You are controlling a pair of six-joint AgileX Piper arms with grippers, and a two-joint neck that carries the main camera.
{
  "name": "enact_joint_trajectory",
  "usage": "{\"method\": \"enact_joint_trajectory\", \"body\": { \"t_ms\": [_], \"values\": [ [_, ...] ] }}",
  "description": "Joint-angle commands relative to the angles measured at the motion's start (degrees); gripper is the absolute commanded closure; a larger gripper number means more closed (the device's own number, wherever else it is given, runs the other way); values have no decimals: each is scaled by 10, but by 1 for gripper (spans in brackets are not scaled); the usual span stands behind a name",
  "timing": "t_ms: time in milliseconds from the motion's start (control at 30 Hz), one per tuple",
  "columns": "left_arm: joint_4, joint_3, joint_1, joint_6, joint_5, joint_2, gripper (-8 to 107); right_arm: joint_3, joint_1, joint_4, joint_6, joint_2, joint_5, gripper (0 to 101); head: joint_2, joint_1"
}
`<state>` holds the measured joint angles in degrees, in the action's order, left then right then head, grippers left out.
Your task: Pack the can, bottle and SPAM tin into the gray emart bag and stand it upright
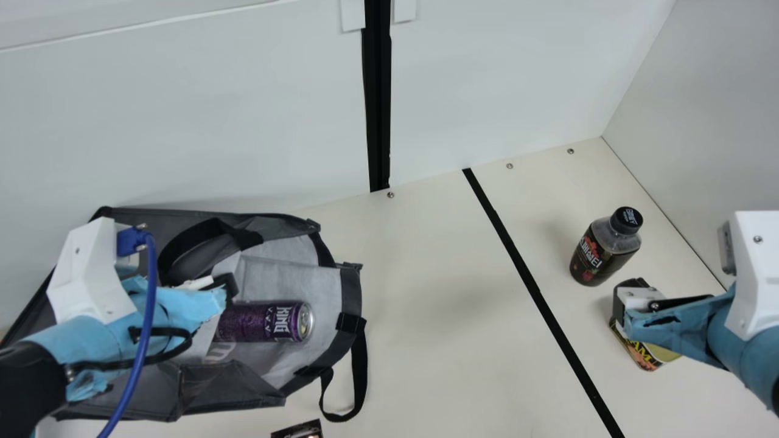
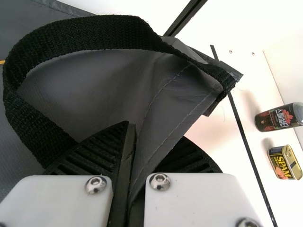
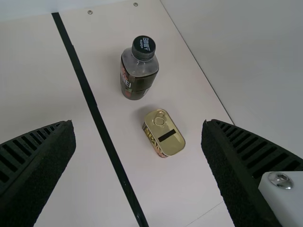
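Observation:
The gray bag (image 1: 292, 255) lies on its side at the left; the purple can (image 1: 265, 321) lies sideways on its light gray fabric. My left gripper (image 1: 226, 287) is over the bag beside the can. In the left wrist view, my left gripper (image 2: 130, 130) is shut on a fold of the bag (image 2: 165, 99), next to a black strap. The bottle (image 1: 605, 246) stands upright on the table's right part, the SPAM tin (image 1: 642, 351) in front of it. My right gripper (image 1: 633, 301) hangs above the tin; in the right wrist view, my right gripper (image 3: 138, 124) is open, with the tin (image 3: 164, 133) below its fingers.
A black strip (image 1: 529, 280) runs across the table (image 1: 426, 304) between bag and bottle. White walls stand behind and at the right. A strap loop (image 1: 364, 371) hangs off the bag's right end, and a small dark item (image 1: 299, 429) lies at the front edge.

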<state>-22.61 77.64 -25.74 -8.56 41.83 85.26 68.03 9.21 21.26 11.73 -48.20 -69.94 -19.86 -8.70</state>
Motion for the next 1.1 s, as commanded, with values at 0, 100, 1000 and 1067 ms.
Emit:
{"method": "enact_joint_trajectory", "body": {
  "t_ms": [0, 100, 1000, 1067],
  "values": [
    [0, 0, 0, 0, 0, 0, 107, 0, 1, -4, -1, 0, 0, 6, -1, -13],
    [0, 0, 0, 0, 0, 0, 107, 1, 3, -6, -3, 0, 0, 6, -1, -13],
    [0, 0, 0, 0, 0, 0, 107, 66, -28, 2, 7, -67, 0, 6, -1, -13],
    [0, 0, 0, 0, 0, 0, 107, 72, -30, 2, 8, -74, 0, 6, -1, -13]
  ]
}}
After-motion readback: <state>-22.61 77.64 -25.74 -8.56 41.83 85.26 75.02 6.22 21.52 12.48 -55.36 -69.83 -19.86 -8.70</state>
